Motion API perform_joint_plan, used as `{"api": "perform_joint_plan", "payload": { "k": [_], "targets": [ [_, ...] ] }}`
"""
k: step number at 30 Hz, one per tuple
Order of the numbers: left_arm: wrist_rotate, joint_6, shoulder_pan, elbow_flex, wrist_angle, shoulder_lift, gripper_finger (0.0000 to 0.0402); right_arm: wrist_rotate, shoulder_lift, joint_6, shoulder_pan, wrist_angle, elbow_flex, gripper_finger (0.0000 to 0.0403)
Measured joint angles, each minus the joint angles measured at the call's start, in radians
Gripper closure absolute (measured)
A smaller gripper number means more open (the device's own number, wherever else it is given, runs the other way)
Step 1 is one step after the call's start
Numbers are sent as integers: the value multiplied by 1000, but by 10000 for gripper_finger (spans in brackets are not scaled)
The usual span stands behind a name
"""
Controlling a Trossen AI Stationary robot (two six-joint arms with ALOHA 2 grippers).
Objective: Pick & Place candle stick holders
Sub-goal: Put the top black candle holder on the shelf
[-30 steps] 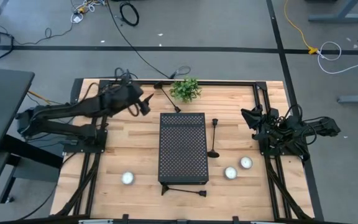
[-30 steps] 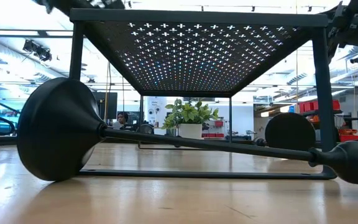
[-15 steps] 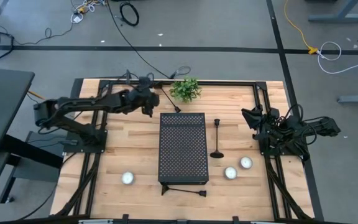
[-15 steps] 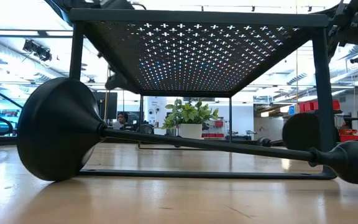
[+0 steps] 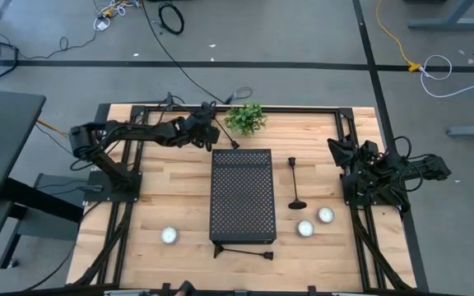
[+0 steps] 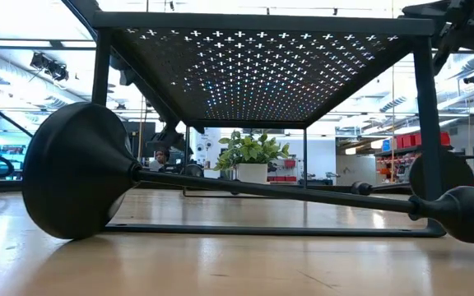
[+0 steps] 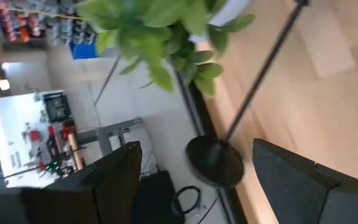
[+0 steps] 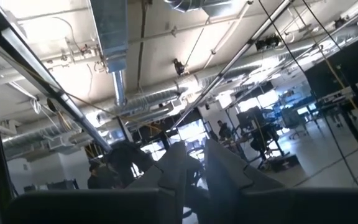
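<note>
Reaching with fingers spread, the left gripper (image 5: 211, 134) sits at the upper middle of the high view, beside the plant (image 5: 246, 117).
One candle stick holder (image 5: 224, 131) lies there; another (image 5: 295, 185) lies right of the black box (image 5: 242, 195); a third (image 5: 243, 250) lies below it. At the right edge the right gripper (image 5: 341, 156) waits, its fingers unclear.

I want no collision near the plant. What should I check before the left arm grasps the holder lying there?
1. Left gripper open: ok.
2. Holder base lined up between its fingers: ok.
3. Plant leaves clear of the stem: cannot tell.
4. Box apart from the left gripper: ok.
5. Right gripper parked far to the right: ok.
</note>
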Motion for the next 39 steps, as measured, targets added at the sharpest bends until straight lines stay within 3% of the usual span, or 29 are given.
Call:
{"api": "perform_joint_plan", "payload": {
  "k": [3, 11, 22, 29, 39],
  "targets": [
    [14, 10, 12, 0, 5, 20, 99, 1, 0, -4, 0, -3, 0, 346],
    [172, 62, 67, -3, 44, 93, 99, 27, 0, -19, 0, 3, 0, 346],
    [204, 144, 114, -3, 208, 203, 99, 27, 0, -31, 0, 8, 0, 346],
    [220, 149, 135, -3, 243, 232, 99, 24, 0, -23, 0, 4, 0, 346],
    [323, 141, 180, -3, 260, 250, 99, 24, 0, -2, 0, -6, 0, 346]
  ]
}}
